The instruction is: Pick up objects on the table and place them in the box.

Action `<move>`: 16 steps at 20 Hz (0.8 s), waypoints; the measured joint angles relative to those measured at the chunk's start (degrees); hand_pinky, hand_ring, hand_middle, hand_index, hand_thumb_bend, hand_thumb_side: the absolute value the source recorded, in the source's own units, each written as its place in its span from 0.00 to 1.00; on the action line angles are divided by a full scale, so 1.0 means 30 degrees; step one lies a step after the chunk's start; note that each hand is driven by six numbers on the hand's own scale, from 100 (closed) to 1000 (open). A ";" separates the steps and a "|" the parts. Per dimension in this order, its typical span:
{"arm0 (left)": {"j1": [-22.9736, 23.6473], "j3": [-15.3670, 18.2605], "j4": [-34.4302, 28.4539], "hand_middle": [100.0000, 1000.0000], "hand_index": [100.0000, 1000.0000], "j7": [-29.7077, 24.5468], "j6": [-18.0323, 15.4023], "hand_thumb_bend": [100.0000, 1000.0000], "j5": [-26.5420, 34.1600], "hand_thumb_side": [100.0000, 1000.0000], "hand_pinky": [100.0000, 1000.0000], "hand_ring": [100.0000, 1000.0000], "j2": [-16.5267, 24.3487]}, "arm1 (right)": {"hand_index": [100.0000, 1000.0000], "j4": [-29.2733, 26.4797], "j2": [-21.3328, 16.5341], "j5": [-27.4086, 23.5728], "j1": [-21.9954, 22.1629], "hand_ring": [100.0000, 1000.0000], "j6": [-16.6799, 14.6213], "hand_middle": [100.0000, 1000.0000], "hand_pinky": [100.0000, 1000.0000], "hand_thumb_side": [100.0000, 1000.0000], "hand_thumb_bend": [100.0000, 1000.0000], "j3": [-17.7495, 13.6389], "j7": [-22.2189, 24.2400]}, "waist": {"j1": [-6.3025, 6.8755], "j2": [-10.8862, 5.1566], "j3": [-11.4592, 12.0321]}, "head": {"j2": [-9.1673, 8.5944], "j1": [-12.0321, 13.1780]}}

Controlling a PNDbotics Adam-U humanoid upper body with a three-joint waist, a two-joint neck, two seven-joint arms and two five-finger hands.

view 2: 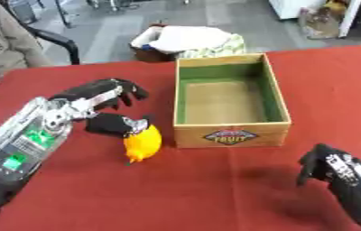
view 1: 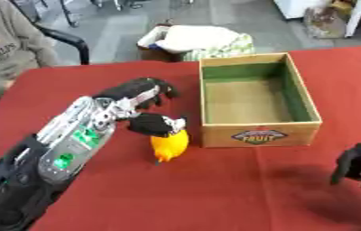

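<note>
Surface: red cloth-covered surface (view 1: 215, 189), with a grey floor beyond its far edge.
Left hand: left hand (view 2: 97, 97) reaches in over the cloth, fingers spread and relaxed, thumb down at the fruit's top; nothing gripped.
Fruit: yellow-orange fruit (view 1: 170, 145) lies just below the left thumb, touching it.
Box: wooden box (view 1: 302, 97) stands to the right of the left hand, just beyond the fruit.
Right hand: right hand (view 2: 322, 164) hovers near the lower right corner, fingers curled, holding nothing.
</note>
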 measured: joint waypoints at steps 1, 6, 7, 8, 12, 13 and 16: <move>-0.0028 -0.0064 0.0144 0.79 0.87 -0.0130 -0.0055 0.21 -0.0128 0.62 0.70 0.75 0.0000 | 0.50 0.0000 0.0000 0.0000 0.0001 0.34 0.0001 0.32 0.36 0.71 0.00 0.0001 0.0001 | 0.0000 0.0000 -0.0021 | 0.0000 0.0000; -0.0097 -0.0418 0.0809 0.80 0.87 -0.0737 -0.0336 0.26 -0.0444 0.68 0.71 0.76 -0.0002 | 0.50 0.0000 0.0000 0.0001 0.0001 0.34 0.0002 0.32 0.36 0.71 0.00 0.0002 0.0004 | 0.0017 -0.0002 -0.0034 | 0.0000 0.0003; -0.0100 -0.0489 0.0933 0.81 0.88 -0.0861 -0.0372 0.28 -0.0504 0.69 0.72 0.76 -0.0004 | 0.50 0.0000 0.0000 0.0001 0.0001 0.34 0.0002 0.32 0.36 0.71 0.00 0.0002 0.0004 | 0.0023 -0.0002 -0.0038 | 0.0000 0.0003; -0.0110 -0.0564 0.1061 0.81 0.88 -0.0966 -0.0418 0.29 -0.0571 0.70 0.72 0.77 -0.0004 | 0.50 0.0000 -0.0001 0.0001 0.0001 0.34 0.0002 0.32 0.36 0.71 0.00 0.0002 0.0005 | 0.0027 -0.0002 -0.0041 | 0.0000 0.0003; -0.0132 -0.0807 0.1574 0.81 0.88 -0.1396 -0.0614 0.35 -0.1028 0.74 0.73 0.78 -0.0008 | 0.50 0.0000 -0.0002 0.0002 0.0001 0.34 0.0001 0.32 0.36 0.71 0.00 0.0002 0.0005 | 0.0033 -0.0002 -0.0054 | 0.0000 0.0006; -0.0146 -0.0846 0.1722 0.82 0.88 -0.1514 -0.0675 0.37 -0.1174 0.75 0.73 0.78 -0.0011 | 0.50 0.0000 -0.0003 0.0002 0.0000 0.34 0.0001 0.32 0.36 0.71 0.00 0.0002 0.0005 | 0.0034 -0.0002 -0.0060 | 0.0000 0.0007; -0.0241 -0.0957 0.2191 0.82 0.88 -0.1866 -0.0872 0.39 -0.1683 0.71 0.74 0.79 -0.0019 | 0.50 0.0000 -0.0004 0.0002 0.0000 0.34 0.0001 0.32 0.36 0.71 0.00 0.0002 0.0005 | 0.0036 -0.0002 -0.0066 | 0.0002 0.0008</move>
